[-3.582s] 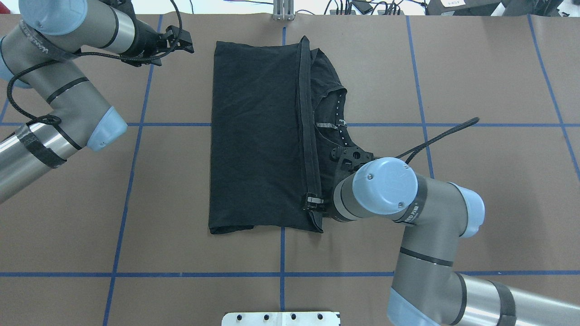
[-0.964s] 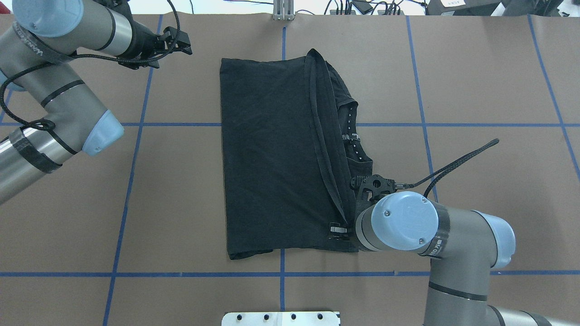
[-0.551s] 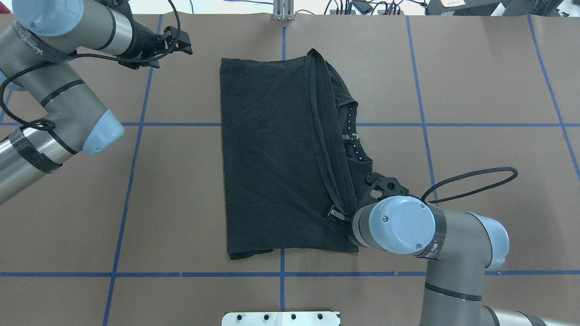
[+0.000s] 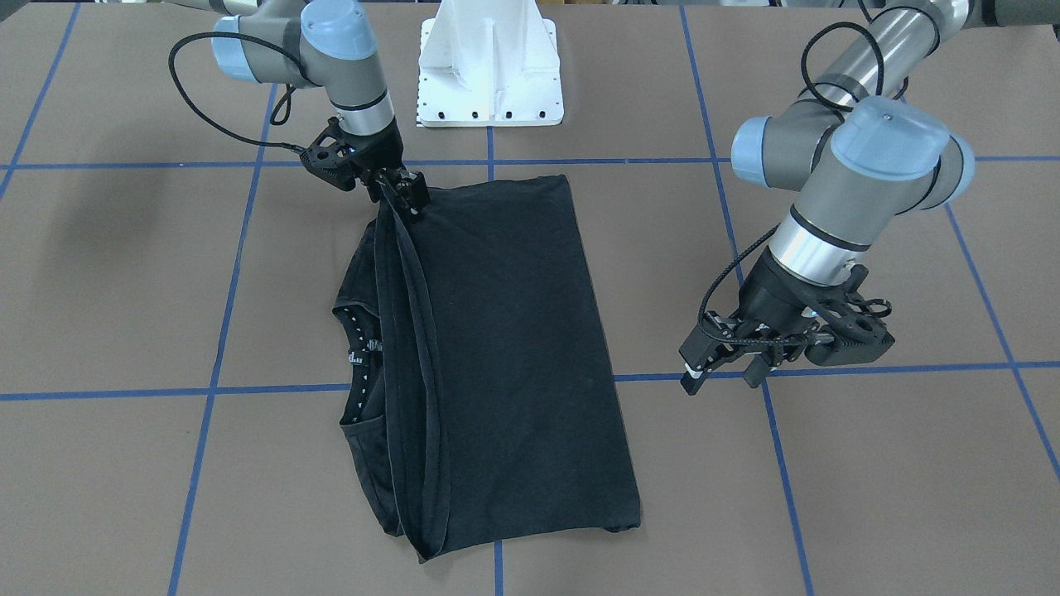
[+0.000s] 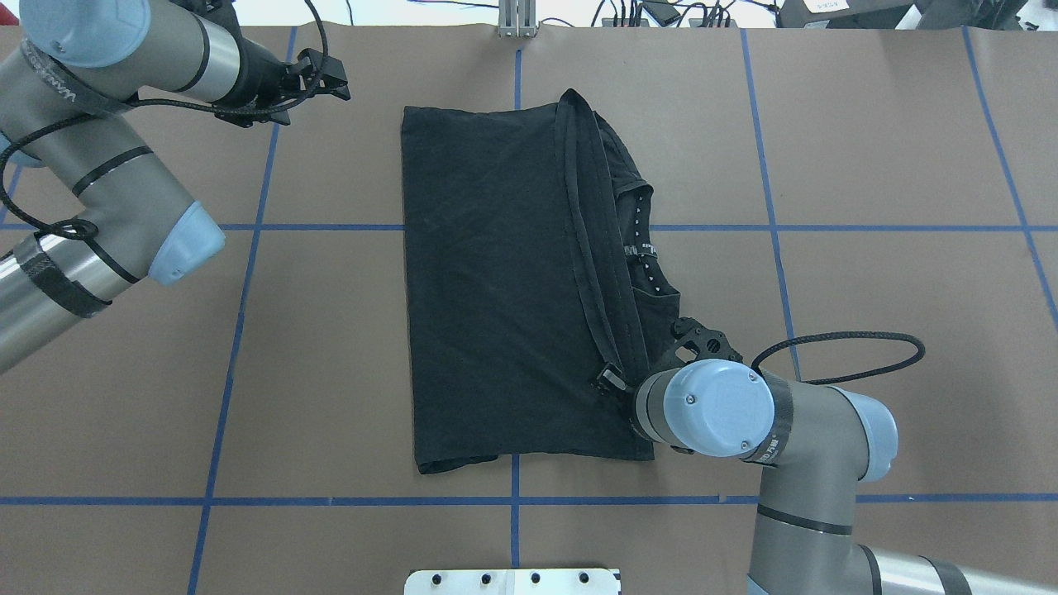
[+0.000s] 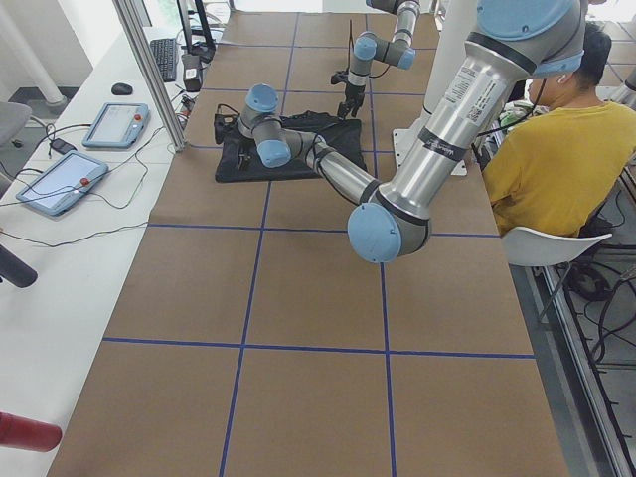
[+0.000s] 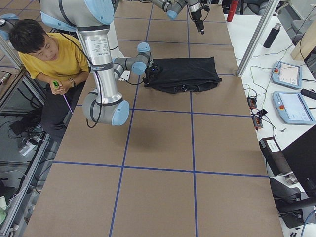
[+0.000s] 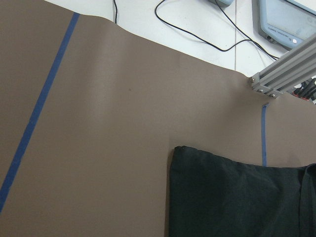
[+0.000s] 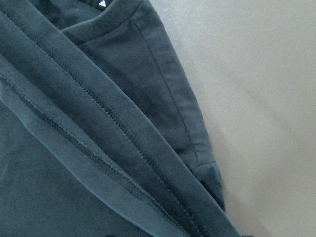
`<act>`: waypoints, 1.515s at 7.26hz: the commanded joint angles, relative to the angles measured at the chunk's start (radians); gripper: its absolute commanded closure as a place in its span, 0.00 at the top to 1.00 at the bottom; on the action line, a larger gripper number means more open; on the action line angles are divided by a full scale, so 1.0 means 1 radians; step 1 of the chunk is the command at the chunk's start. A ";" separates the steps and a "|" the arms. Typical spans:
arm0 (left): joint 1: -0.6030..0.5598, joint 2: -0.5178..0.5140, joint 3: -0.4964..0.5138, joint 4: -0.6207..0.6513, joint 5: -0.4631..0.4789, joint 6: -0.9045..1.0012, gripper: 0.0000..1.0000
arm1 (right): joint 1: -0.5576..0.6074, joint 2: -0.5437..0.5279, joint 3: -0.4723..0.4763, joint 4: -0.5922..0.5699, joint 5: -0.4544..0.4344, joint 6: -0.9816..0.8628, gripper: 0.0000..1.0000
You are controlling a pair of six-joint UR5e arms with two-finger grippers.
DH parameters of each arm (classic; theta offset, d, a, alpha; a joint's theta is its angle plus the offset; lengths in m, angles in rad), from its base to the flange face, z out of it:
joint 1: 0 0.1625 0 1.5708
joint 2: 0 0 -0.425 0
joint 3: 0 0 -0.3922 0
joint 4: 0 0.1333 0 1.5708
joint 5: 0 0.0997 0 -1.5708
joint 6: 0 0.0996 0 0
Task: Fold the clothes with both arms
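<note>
The black T-shirt (image 5: 496, 289) lies folded in a long rectangle at mid-table, plain side up, with its collar (image 5: 640, 248) showing at its right edge. It also shows in the front view (image 4: 505, 331). My right gripper (image 5: 612, 382) is open at the doubled hem band near the shirt's near right corner; it also shows in the front view (image 4: 406, 194). The right wrist view shows the hem bands (image 9: 98, 113) close up. My left gripper (image 5: 331, 74) is open and empty, above the table left of the shirt's far left corner (image 8: 180, 150).
The white base plate (image 5: 512, 581) is at the near edge. An aluminium post (image 5: 517, 21) stands at the far edge. A person in yellow (image 6: 556, 169) sits beside the robot. Tablets (image 7: 289, 74) and cables lie on the side bench. Blue tape lines cross the brown table.
My right gripper first dragged the shirt to the right and nearer, then turned and lowered at the hem. The left arm barely moved.
</note>
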 commanded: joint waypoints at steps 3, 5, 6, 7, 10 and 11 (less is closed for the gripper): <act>0.000 0.001 -0.001 0.000 -0.001 0.000 1.00 | 0.009 0.001 -0.030 0.006 -0.011 -0.006 0.81; 0.000 0.006 -0.001 -0.001 0.001 0.000 1.00 | 0.009 0.001 -0.033 0.006 -0.009 0.000 0.62; 0.000 0.007 -0.006 0.000 0.001 0.000 1.00 | 0.009 0.002 -0.033 0.007 -0.009 0.004 0.37; 0.000 0.009 -0.007 0.000 -0.001 0.000 1.00 | 0.012 0.005 -0.031 0.007 -0.008 -0.002 0.00; 0.000 0.009 -0.007 0.000 -0.001 0.000 1.00 | 0.032 0.008 -0.019 0.013 0.004 -0.006 0.00; 0.000 0.009 -0.007 0.000 -0.001 0.000 1.00 | 0.040 0.008 -0.019 0.013 0.006 -0.006 0.00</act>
